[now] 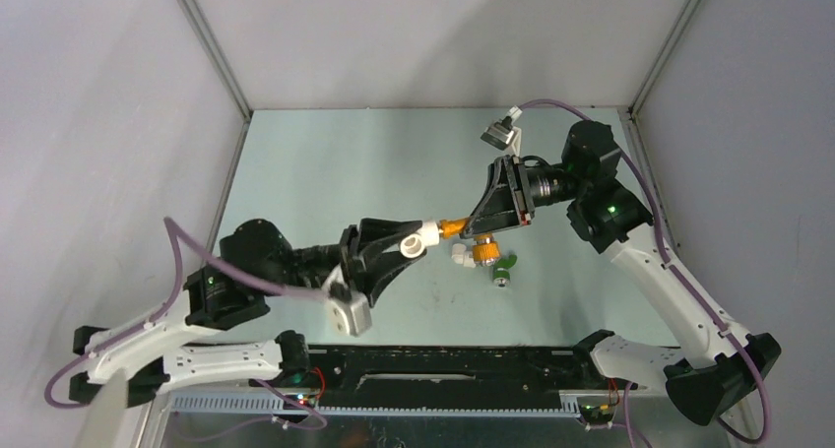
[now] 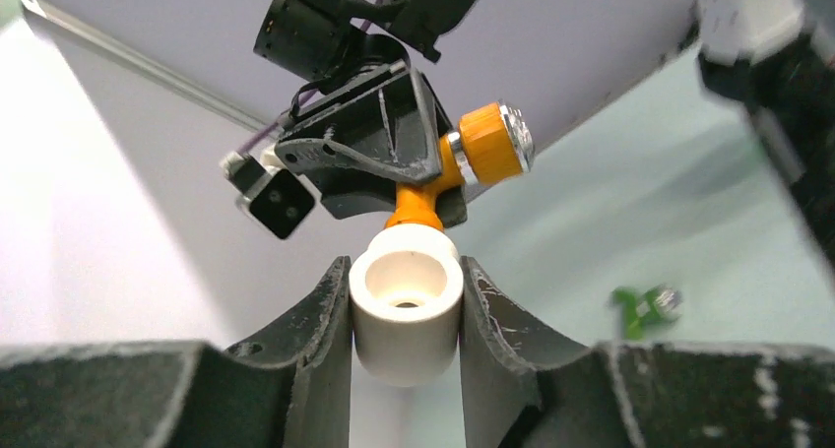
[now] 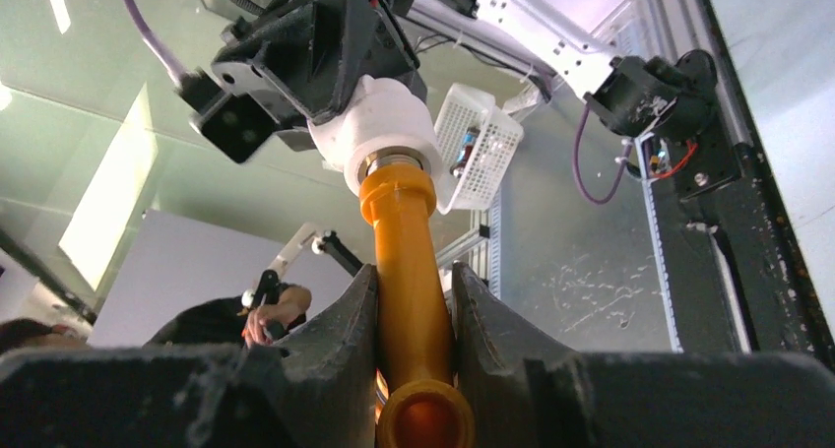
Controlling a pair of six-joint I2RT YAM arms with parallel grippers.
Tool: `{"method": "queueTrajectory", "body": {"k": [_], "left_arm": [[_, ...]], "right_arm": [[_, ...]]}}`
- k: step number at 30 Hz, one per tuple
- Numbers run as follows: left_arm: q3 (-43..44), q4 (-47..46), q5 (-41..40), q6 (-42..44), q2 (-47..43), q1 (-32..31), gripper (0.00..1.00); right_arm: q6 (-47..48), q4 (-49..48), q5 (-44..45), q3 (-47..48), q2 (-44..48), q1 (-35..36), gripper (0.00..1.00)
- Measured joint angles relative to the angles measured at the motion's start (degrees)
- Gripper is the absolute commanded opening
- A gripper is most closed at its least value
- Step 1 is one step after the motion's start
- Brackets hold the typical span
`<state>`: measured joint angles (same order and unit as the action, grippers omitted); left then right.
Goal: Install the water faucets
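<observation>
Mating orange faucet into white elbow fitting: left gripper clamped the fitting, right gripper clamped the faucet's stem at the fitting's mouth (green faucet lay near). Next move probably needed aligned twisting.

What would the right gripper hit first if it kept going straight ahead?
The white pipe fitting in the left gripper; the orange faucet the right gripper carries already points into its opening, apparently touching.

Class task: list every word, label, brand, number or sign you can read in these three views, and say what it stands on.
None: no readable text shows on the orange faucet, the white elbow fitting, the green faucet or the white basket.
</observation>
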<state>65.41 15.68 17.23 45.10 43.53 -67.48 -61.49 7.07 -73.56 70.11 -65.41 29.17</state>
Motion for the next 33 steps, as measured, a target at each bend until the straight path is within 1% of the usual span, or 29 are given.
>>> {"method": "queueTrajectory", "body": {"k": [2,3,8,11,15,16,17,18,21,22,23,24,29,32,33], "left_arm": [[1.14,2.95,-4.57,10.29,0.48,-4.7,0.0],[1.53,3.78,-5.97,13.07,0.76,-6.01,0.0],[4.09,9.18,-18.86,31.78,3.13,-16.2,0.0],[4.09,10.4,-25.59,40.89,3.82,-20.33,0.0],[4.09,11.34,-31.06,47.87,4.55,-22.4,0.01],[4.09,11.52,-31.95,48.74,4.59,-22.6,0.05],[4.04,11.65,-32.68,49.57,4.59,-22.75,0.11],[4.0,11.78,-33.42,50.1,4.57,-22.88,0.23],[3.58,11.69,-34.91,50.45,4.28,-22.95,0.61],[3.54,11.65,-35.12,50.38,4.24,-22.95,0.86],[3.37,11.19,-35.58,49.53,4.02,-22.97,0.98],[3.26,10.38,-35.95,49.13,3.96,-22.97,0.99],[1.99,5.84,-36.33,41.81,2.73,-23.08,1.0],[0.63,4.35,-36.02,34.53,0.48,-23.1,1.0],[0.11,3.3,-36.02,30.67,-0.37,-23.08,1.0]], "right_arm": [[-0.24,-0.55,-0.66,0.0,0.0,0.09,0.0],[-0.26,-0.72,-0.94,0.0,0.0,0.07,0.0],[-0.66,-2.03,-2.29,0.04,0.04,-0.04,0.0],[-0.61,-2.56,-2.73,0.04,0.04,-0.22,0.0],[-0.55,-3.37,-2.75,0.04,-0.09,-0.59,0.0],[-0.57,-3.5,-2.71,0.04,-0.17,-0.63,0.0],[-0.59,-3.74,-2.62,0.04,-0.35,-0.66,0.0],[-0.59,-3.87,-2.51,0.04,-0.46,-0.66,0.0],[-0.59,-4.07,-2.03,0.04,-0.72,-0.79,0.0],[-0.63,-4.09,-1.88,0.04,-0.79,-0.85,0.0],[-0.83,-3.74,-1.01,0.02,-0.81,-0.92,0.0],[-0.98,-2.95,-0.26,0.0,-0.92,-0.94,0.0],[-0.22,0.81,2.16,-0.02,-1.99,-2.97,0.0],[1.18,2.93,2.54,-0.02,-1.97,-4.39,0.0],[1.95,3.74,2.6,-0.02,-1.97,-4.85,0.0]]}}
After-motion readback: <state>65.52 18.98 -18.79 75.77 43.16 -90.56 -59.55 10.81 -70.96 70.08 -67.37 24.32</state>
